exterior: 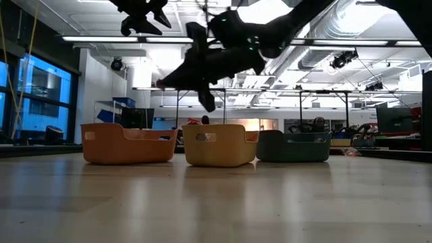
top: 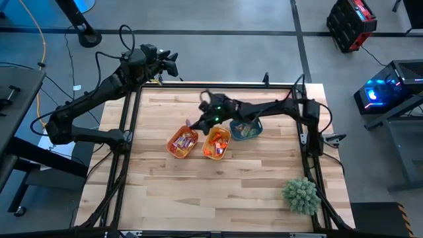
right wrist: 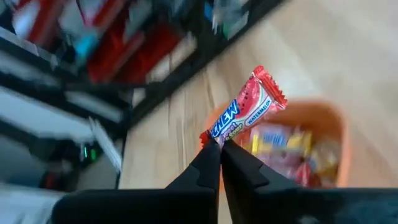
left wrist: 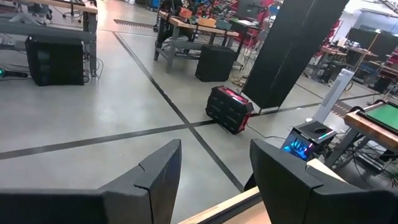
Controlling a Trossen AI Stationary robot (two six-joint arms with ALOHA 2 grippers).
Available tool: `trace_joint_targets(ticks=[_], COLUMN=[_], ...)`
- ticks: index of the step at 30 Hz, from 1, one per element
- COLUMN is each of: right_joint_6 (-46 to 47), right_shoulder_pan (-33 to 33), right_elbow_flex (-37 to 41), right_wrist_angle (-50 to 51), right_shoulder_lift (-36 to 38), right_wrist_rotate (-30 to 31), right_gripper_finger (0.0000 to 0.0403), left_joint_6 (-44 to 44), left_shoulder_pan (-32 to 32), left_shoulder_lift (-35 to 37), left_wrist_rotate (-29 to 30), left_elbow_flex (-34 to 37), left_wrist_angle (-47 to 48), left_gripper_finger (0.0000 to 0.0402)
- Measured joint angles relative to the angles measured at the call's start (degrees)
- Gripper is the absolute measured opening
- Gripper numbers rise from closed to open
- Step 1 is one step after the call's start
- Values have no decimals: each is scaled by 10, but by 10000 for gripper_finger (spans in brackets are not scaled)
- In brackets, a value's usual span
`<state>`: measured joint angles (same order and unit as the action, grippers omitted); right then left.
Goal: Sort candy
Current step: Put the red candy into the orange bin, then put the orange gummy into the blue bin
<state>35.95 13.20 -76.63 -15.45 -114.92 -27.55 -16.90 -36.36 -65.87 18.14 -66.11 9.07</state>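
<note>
A big workshop with a grey floor lies all around a wooden table (top: 198, 192). On the table stand three small bins in a row. The orange bin (top: 182, 142) is at one end, the yellow-orange bin (top: 217, 143) is in the middle and nearly touches it, and the blue bin (top: 246, 129) is at the other end.

The orange bin is full of wrapped candies in red, pink and pale wrappers; they are too many and too small to count. The yellow-orange bin holds a pile of orange and red ones. The blue bin has a few pale things in it, but it is hard to tell what they are.

One green spiky plant (top: 301, 195) sits near a corner of the table, well apart from the bins.

There are two dark arms. The right gripper (top: 192, 123) hangs above the orange bin. In the right wrist view its two fingers are pinched tight on one red watermelon candy (right wrist: 244, 116), held by one end of the wrapper. The candy is up in the air over the orange bin, not in it.

The left gripper (left wrist: 214, 177) waits high up, past the far edge of the table. Its fingers are spread apart and hold nothing.
</note>
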Motion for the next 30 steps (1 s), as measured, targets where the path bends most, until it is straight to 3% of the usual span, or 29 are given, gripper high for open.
trace_joint_targets(ticks=[5, 12, 17, 25, 30], right_joint_6=[-47, -102, -168, -319, -327], right_shoulder_pan=[-14, 0, 28, 104, 170], right_elbow_flex=[-57, -78, -100, -98, -80], right_wrist_angle=[123, 148, 255, 532, 611], right_shoulder_lift=[-19, -19, 4, 97, 148], right_wrist_rotate=[-34, -43, -50, 155, 241], right_gripper_finger=[49, 131, 148, 149, 149], left_joint_6=[0, 0, -1, 0, 0], left_shoulder_pan=[0, 0, 0, 0, 0], left_shoulder_lift=[0, 0, 0, 0, 0], left_wrist_rotate=[0, 0, 0, 0, 0], left_elbow_flex=[0, 0, 0, 0, 0], left_wrist_angle=[0, 1, 1, 1, 2], left_gripper_finger=[186, 186, 186, 186, 186])
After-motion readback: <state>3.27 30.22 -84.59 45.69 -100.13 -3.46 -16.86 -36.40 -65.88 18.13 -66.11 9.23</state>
